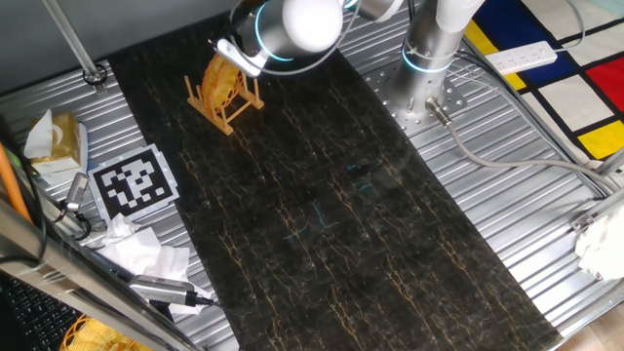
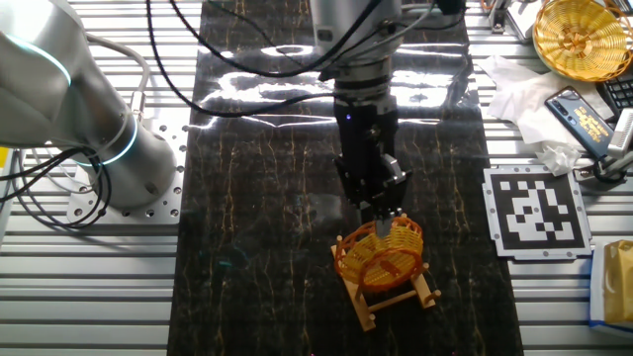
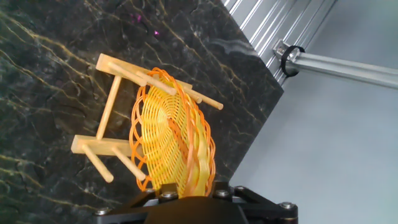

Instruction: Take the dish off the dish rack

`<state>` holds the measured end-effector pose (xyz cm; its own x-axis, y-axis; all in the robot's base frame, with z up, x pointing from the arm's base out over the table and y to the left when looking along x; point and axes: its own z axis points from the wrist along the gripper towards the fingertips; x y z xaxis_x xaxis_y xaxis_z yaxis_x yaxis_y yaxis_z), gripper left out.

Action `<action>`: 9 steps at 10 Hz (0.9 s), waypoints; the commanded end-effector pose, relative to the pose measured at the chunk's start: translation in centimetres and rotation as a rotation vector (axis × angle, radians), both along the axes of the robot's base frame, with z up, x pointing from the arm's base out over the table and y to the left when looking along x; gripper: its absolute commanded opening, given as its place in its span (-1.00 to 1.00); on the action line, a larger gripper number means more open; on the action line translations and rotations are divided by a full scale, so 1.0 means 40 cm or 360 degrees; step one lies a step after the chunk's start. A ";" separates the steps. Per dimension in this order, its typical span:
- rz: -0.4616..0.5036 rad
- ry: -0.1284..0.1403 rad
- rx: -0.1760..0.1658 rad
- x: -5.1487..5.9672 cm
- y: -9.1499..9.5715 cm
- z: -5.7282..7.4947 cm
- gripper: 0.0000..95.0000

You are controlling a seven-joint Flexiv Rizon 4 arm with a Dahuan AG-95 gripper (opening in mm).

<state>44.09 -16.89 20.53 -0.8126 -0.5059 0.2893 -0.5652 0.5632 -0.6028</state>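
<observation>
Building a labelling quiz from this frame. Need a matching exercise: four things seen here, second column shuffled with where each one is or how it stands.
Things:
1. dish
2. dish rack
3. gripper
4. marker card

Places or states:
A. flat on the metal table beside the dark mat
B. on the dark mat, pegs pointing up
C. standing on edge between wooden pegs
D. at the top rim of the woven piece, arm above it

Pairs: 1-C, 2-B, 3-D, 4-A
</observation>
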 end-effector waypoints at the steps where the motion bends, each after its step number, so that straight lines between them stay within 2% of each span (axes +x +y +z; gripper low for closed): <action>1: 0.0003 -0.0006 0.0009 0.009 -0.010 -0.015 -0.60; 4: 0.0008 -0.0014 0.0022 0.010 -0.021 -0.028 -0.60; 9: 0.0022 -0.0036 0.0018 0.009 -0.022 -0.026 -0.60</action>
